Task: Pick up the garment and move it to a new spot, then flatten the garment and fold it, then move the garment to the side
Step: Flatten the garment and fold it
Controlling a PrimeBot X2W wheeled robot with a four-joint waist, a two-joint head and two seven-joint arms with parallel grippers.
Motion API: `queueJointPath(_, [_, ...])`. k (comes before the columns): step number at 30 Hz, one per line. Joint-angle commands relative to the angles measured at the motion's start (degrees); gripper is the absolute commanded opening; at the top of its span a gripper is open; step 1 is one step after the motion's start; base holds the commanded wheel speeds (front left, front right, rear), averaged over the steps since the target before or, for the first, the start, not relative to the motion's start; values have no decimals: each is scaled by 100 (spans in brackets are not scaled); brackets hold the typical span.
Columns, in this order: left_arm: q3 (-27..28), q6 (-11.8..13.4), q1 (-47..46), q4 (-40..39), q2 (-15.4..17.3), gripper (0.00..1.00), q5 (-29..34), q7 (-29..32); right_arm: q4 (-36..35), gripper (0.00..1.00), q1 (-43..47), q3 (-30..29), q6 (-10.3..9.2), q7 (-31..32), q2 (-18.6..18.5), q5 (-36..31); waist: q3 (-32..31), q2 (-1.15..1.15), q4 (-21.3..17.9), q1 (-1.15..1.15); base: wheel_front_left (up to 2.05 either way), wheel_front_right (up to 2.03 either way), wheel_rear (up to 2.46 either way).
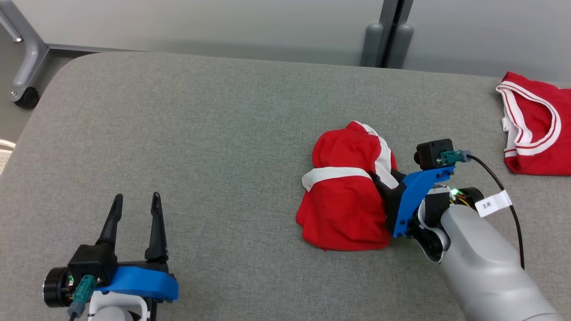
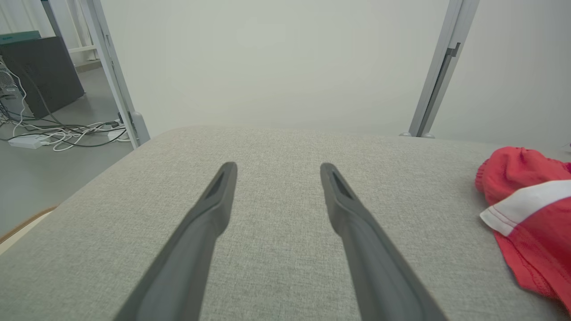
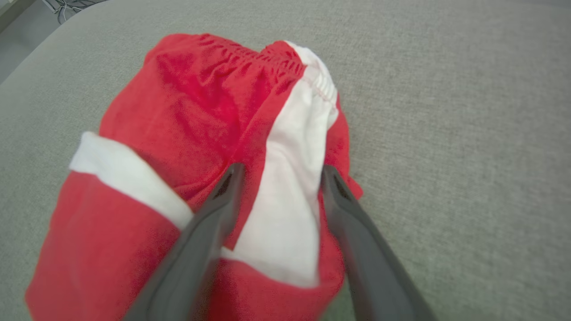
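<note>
Garment: red shorts [image 1: 343, 200] with white bands, bunched in a heap on the grey padded table [image 1: 200, 133], right of its middle.
Other cloth: a red top with a white-trimmed neckline [image 1: 535, 129] lies well apart at the table's far right edge.
Right gripper [image 3: 281, 174]: fingers spread, one on each side of a white band [image 3: 285, 214] on the heap's right flank; they touch the cloth but do not look pressed onto it.
Left gripper [image 1: 137, 196]: fingers spread with nothing between them, over bare table at the near left, well apart from the shorts.
Key relation: the heap lies ahead and to the left of the right gripper, and the white band runs along the same line as its fingers.
Nearer arm: the right by far, so the pickup looks to be its job.
Long axis: in the head view the heap runs near to far, leaning slightly right.
Pointing: the gathered waistband [image 3: 250, 55] faces the far edge and the plain red folds the near edge.
Step, as I judge it: closing on the band to lift.
</note>
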Motion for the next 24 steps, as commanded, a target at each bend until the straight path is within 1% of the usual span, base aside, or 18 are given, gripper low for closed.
queueJointPath(1, [35,-22,-11,14,-29,100,40,-25,-7,0,102,60,1,-80,-6,134,-17,0,-25,0,0,0,0])
queueJointPath(4, [61,-53,-16,51,-60,100,55,-25,-29,0,164,182,1,-288,-70,408,-80,0,-63,0,0,0,0])
queueJointPath(10, [146,-135,42,122,-72,100,114,-25,-235,0,120,434,1,-1114,-148,622,-319,0,-125,0,0,0,0])
queueJointPath(14, [192,-185,100,132,-81,100,141,-25,-518,0,61,769,1,-1502,-59,705,-484,0,-113,0,0,0,0])
queueJointPath(18, [212,-206,166,114,-110,100,151,-25,-907,0,37,1283,1,-1718,78,724,-619,0,-48,0,0,0,0])
queueJointPath(24, [259,-240,282,78,-145,100,139,-25,-1517,0,299,2464,1,-1797,301,674,-699,0,95,0,0,0,0])
